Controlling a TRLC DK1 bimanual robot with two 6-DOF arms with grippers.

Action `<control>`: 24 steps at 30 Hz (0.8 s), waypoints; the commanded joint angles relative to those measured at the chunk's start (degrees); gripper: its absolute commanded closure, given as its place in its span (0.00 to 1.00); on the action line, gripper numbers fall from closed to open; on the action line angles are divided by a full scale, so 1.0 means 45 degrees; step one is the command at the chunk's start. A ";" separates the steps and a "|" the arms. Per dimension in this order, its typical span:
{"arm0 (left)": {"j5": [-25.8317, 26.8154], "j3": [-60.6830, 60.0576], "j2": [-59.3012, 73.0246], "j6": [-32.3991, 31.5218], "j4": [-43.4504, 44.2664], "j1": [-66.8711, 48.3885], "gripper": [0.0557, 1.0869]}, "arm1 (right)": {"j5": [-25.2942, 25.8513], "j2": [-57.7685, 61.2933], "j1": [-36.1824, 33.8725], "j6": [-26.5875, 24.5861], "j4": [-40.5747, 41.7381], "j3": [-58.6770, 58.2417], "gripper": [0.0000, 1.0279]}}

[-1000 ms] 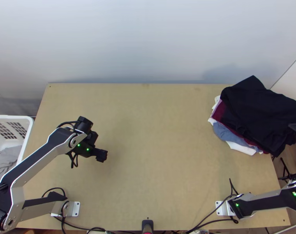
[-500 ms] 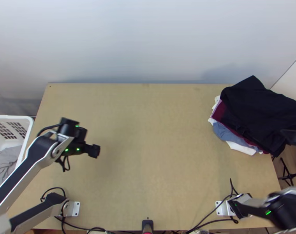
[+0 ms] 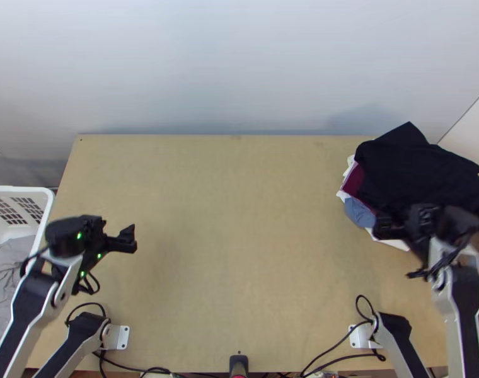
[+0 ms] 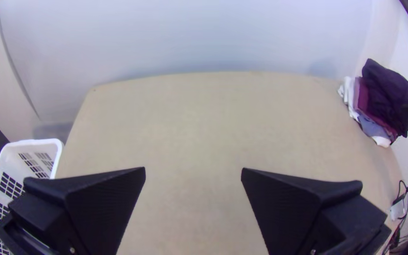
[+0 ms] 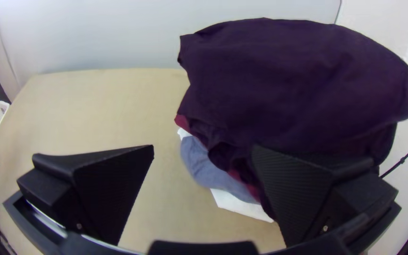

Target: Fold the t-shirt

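Seen from above, the wooden table [image 3: 239,189] is topped at two o'clock by a clothes pile [image 3: 359,213]; over it a black garment [image 3: 416,167] is loosely draped. The right gripper [image 3: 382,225] is held at the pile's seven o'clock, fingers spread apart, the garment partly covered by one finger in its wrist view. The left gripper [image 3: 131,238] is held at nine o'clock, fingers wide apart, well away from the garment.

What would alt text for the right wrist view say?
A pile of clothes, dark cloth on top, lies on the wooden table beyond the open fingers of the right gripper; maroon cloth, blue cloth and white cloth show below.
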 commanded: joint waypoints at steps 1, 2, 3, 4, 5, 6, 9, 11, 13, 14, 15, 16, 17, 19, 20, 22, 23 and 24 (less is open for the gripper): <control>-0.0228 -0.2743 -0.2974 0.1522 0.2690 0.0195 0.04 | 0.2263 -0.2082 0.3126 0.1100 0.2960 -0.2856 0.06; -0.0228 -0.3173 -0.3326 0.1737 0.3139 0.0254 0.04 | 0.2263 -0.2199 0.3204 0.0768 0.3155 -0.3149 0.06; -0.0228 -0.3524 -0.3560 0.1776 0.3530 0.0332 0.04 | 0.2263 -0.2433 0.3165 0.0475 0.3487 -0.3422 0.06; -0.0228 -0.3739 -0.3717 0.1776 0.3803 0.0410 0.04 | 0.2263 -0.2746 0.3126 0.0319 0.3624 -0.3540 0.06; -0.0228 -0.3896 -0.3756 0.1776 0.4018 0.0449 0.04 | 0.2224 -0.3000 0.3145 -0.0032 0.3859 -0.3735 0.06; -0.0228 -0.4052 -0.3775 0.1815 0.4369 0.0508 0.04 | 0.2224 -0.3195 0.3224 -0.0345 0.3956 -0.3911 0.06; -0.0228 -0.4853 -0.4127 0.1874 0.5229 0.1094 0.04 | 0.2205 -0.3722 0.3341 -0.0501 0.4620 -0.4770 0.06; -0.0228 -0.5595 -0.4771 0.1854 0.5424 0.1387 0.04 | 0.2224 -0.3683 0.3712 -0.0501 0.5050 -0.5239 0.06; -0.0208 -0.6122 -0.5806 0.1874 0.5541 0.1699 0.04 | 0.2224 -0.3585 0.3790 -0.0560 0.5323 -0.5434 0.06; -0.0208 -0.6259 -0.6353 0.1874 0.5502 0.1914 0.04 | 0.2224 -0.3683 0.3770 -0.0657 0.5558 -0.5610 0.06; -0.0013 -0.6454 -0.7154 0.1874 0.5463 0.2109 0.04 | 0.2224 -0.4035 0.3770 -0.0755 0.5812 -0.5922 0.06; 0.0182 -0.6689 -0.7955 0.1874 0.5424 0.2187 0.04 | 0.2224 -0.4367 0.3810 -0.0775 0.6046 -0.6215 0.06; 0.0319 -0.6942 -0.8638 0.1874 0.5366 0.2168 0.04 | 0.2205 -0.4699 0.3829 -0.0775 0.6280 -0.6508 0.06; 0.0358 -0.7001 -0.8541 0.1913 0.5483 0.2090 0.05 | 0.2224 -0.5343 0.3810 -0.0775 0.6573 -0.7055 0.06; 0.0358 -0.7138 -0.8599 0.1991 0.5659 0.2051 0.05 | 0.2263 -0.5734 0.3790 -0.0775 0.6593 -0.7270 0.06; 0.0358 -0.7450 -0.8638 0.2010 0.5991 0.1972 0.05 | 0.2380 -0.6750 0.3673 -0.0950 0.6652 -0.7602 0.06; 0.0358 -0.7607 -0.8638 0.2010 0.6049 0.1972 0.05 | 0.2380 -0.7296 0.3653 -0.1204 0.6632 -0.7817 0.06; 0.0358 -0.7665 -0.8638 0.1991 0.6088 0.1972 0.05 | 0.2400 -0.8019 0.3712 -0.1400 0.6632 -0.8071 0.06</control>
